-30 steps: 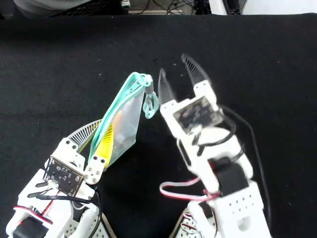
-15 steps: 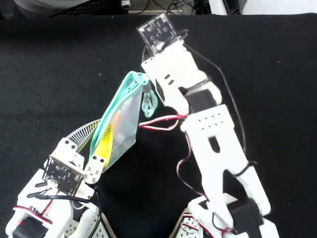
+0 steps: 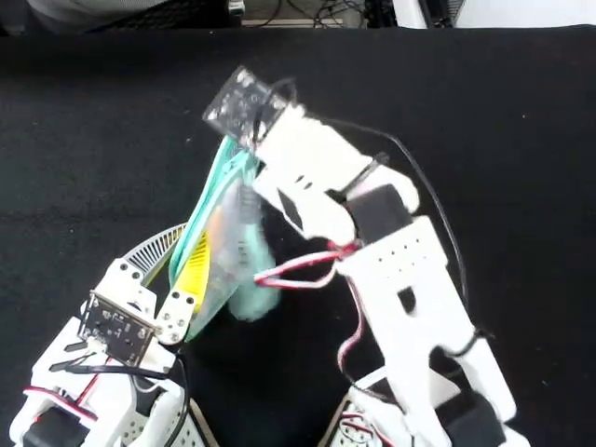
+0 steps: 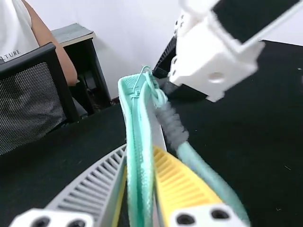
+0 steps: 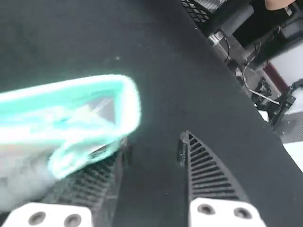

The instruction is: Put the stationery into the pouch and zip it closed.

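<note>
A translucent pouch (image 3: 222,233) with a teal zip edge is held up off the black table, standing on edge. My left gripper (image 3: 191,253) is shut on its near end, and the teal edge (image 4: 140,156) runs between the grey and yellow fingers (image 4: 176,182). Something orange shows faintly through the pouch wall. The right arm (image 3: 307,177) leans over the pouch's far end, hiding its own gripper there. In the right wrist view my right gripper (image 5: 154,142) is open, with the pouch's teal corner (image 5: 102,101) and a teal loop (image 5: 71,158) lying against one black finger (image 5: 90,182).
The black table (image 3: 484,121) has free room on the right and at the far left. Cables and furniture (image 3: 307,11) lie past its far edge. A chair and a dark cabinet (image 4: 75,38) stand beyond the table in the left wrist view.
The right arm stretched forward, then swung left until its wrist sits over the pouch's far end. The pouch's teal strap now hangs to the right of its middle. The left arm stayed in place.
</note>
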{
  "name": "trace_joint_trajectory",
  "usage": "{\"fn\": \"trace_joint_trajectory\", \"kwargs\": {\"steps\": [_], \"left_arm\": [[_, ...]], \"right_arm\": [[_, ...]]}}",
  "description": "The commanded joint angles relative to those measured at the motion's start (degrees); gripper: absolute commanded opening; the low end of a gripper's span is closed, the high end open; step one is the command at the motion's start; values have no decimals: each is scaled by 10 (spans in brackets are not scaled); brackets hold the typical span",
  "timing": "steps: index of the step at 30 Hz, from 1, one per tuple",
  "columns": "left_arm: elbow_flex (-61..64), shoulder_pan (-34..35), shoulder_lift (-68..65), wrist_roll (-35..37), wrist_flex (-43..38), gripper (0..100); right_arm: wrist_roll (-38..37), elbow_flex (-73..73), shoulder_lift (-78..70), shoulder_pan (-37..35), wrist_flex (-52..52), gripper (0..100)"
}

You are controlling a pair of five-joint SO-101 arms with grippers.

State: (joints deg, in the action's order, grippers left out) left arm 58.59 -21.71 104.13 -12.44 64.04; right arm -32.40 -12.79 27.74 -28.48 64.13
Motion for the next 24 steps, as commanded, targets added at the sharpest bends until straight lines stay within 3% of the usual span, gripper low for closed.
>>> {"fn": "trace_joint_trajectory", "kwargs": {"steps": [1, 12, 20, 24], "left_arm": [[0, 0, -2, -4, 2, 32], [0, 0, -2, -4, 2, 32], [0, 0, -2, -4, 2, 32], [0, 0, -2, -4, 2, 32]], "right_arm": [[-7, -8, 58, -38, 17, 180], [-2, -99, 166, -5, -88, 180], [134, -102, 216, 21, -95, 182], [149, -102, 211, -6, -79, 183]]}}
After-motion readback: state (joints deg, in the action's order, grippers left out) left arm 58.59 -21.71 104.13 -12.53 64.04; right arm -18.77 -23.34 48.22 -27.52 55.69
